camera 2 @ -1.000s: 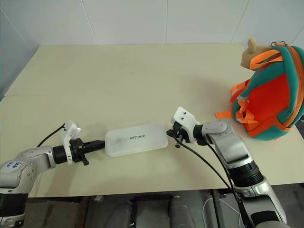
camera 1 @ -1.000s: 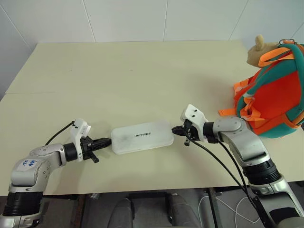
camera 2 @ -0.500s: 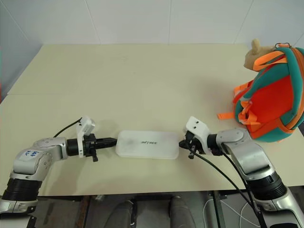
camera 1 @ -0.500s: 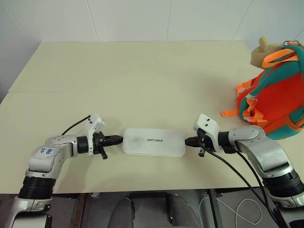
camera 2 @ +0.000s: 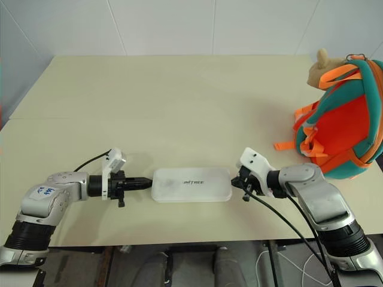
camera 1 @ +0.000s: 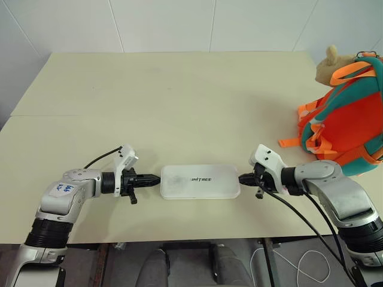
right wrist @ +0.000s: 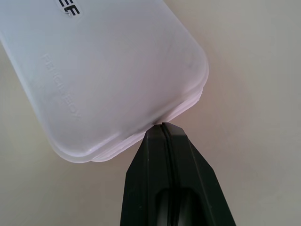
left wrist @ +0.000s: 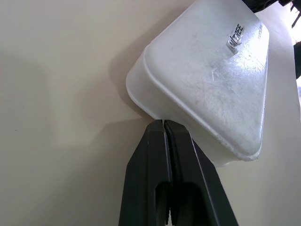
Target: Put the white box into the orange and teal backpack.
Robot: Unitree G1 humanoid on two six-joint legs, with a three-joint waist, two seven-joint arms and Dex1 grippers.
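Box: white box [camera 1: 200,181] lay flat on the table [camera 1: 179,95] near its front edge, its long axis running side to side between the two grippers.
Left gripper: left gripper [camera 1: 154,178] had its fingers pressed together, holding nothing, tip touching the box's left short end.
Right gripper: right gripper [camera 1: 243,177] was likewise clenched on nothing, tip against the box's right short end (the wrist views put each tip at the rim seam).
Key relation: box was pinched endwise between the two closed tips, one arm at each end, neither nearer.
Backpack: backpack [camera 1: 344,116] stood upright at the table's right edge, well apart from the box, beyond and right of the right arm.
Count: one box, one backpack, two grippers.
Judgement: any lift probably depended on both tips pressing inward along the long axis.
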